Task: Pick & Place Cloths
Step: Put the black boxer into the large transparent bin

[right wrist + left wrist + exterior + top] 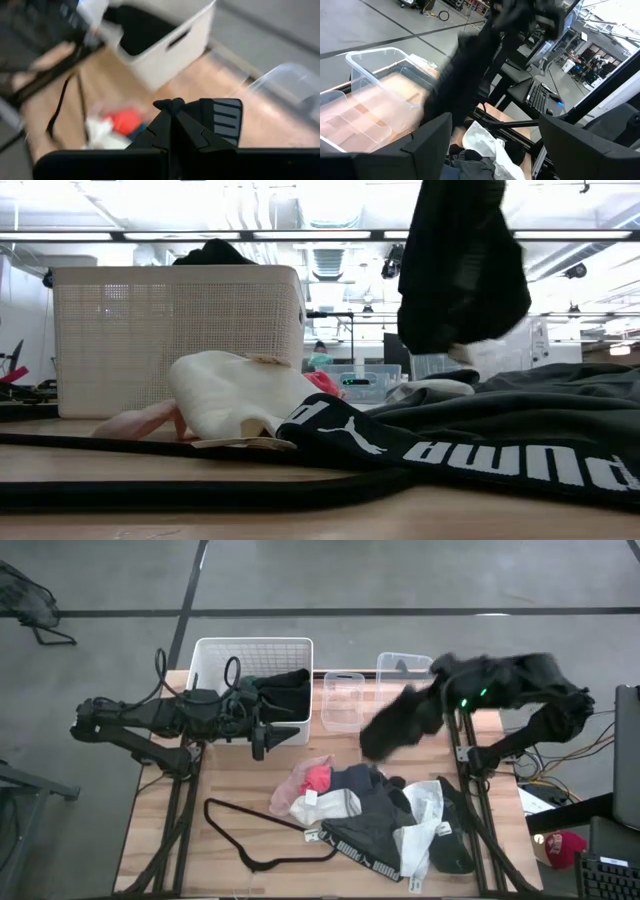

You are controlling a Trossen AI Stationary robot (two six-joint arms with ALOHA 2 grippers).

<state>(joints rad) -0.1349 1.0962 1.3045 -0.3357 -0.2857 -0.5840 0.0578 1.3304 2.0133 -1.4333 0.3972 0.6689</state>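
Right end effector (172,112) clamped on black cloth (405,720) (hanging above table); left end effector (262,745) spread wide.

The high view looks straight down on the whole table (250,790); the low view sits at tabletop height, close behind the cloths (520,440). Both share the white basket (252,658), which the blurred right wrist view probably faces too.

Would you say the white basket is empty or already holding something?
Holding something: a black cloth lies inside the white basket, draped near one wall.
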